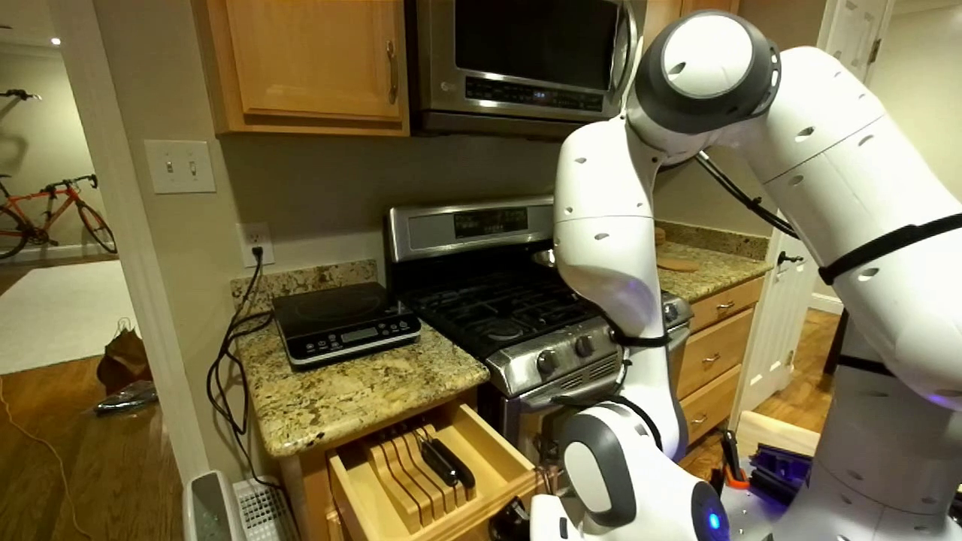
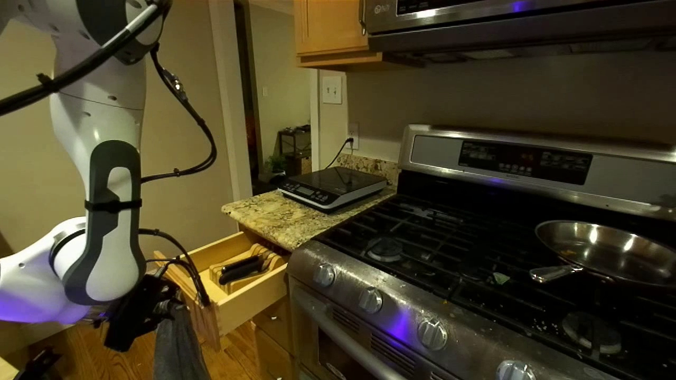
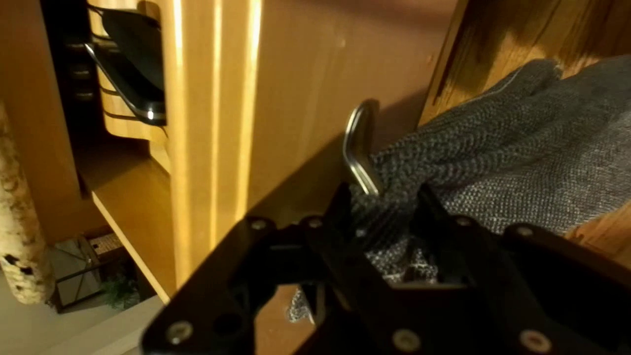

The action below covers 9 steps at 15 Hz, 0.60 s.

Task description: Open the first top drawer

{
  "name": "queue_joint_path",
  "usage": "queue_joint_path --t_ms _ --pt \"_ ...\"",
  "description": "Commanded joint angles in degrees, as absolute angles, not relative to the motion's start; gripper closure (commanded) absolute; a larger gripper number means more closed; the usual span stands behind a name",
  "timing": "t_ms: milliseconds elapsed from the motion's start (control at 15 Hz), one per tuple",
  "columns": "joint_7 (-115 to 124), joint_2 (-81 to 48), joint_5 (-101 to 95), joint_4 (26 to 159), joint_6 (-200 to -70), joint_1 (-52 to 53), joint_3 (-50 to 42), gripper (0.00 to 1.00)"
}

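The top drawer [image 1: 481, 439] is pulled well out from under the counter; it also shows in an exterior view [image 2: 256, 303]. Inside is a wooden divider tray [image 1: 406, 481] with dark-handled utensils [image 1: 449, 462]. In the wrist view the drawer front [image 3: 315, 79] carries a curved metal handle [image 3: 362, 128]. A grey cloth [image 3: 503, 148] is bunched at the handle and hangs below, also in an exterior view [image 2: 178, 343]. My gripper [image 3: 384, 202] is part-closed on the bunched cloth, beside the handle's end. The contact and the handle's far end are hidden.
The steel oven range [image 2: 338, 264] stands directly beside the drawer. The granite counter [image 1: 361, 398] overhangs it, bearing a black induction cooktop [image 1: 346, 323]. A pan [image 2: 607, 253] sits on the range. A white appliance [image 1: 218, 511] stands on the floor. Closed lower fronts [image 2: 272, 316] lie beneath.
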<state>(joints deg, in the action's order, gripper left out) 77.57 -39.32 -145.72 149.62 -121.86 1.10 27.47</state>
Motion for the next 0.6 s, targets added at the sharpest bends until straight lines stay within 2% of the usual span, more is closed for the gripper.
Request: queue_joint_path --t_ms 0,333,533 --pt "78.53 -37.38 -147.60 151.84 -125.64 2.91 29.41 0.34" --pt "75.79 -29.45 -149.96 153.80 -138.18 0.41 31.92 0.03" --pt "72.38 -23.49 -149.69 153.55 -147.08 -0.19 34.12 0.00"
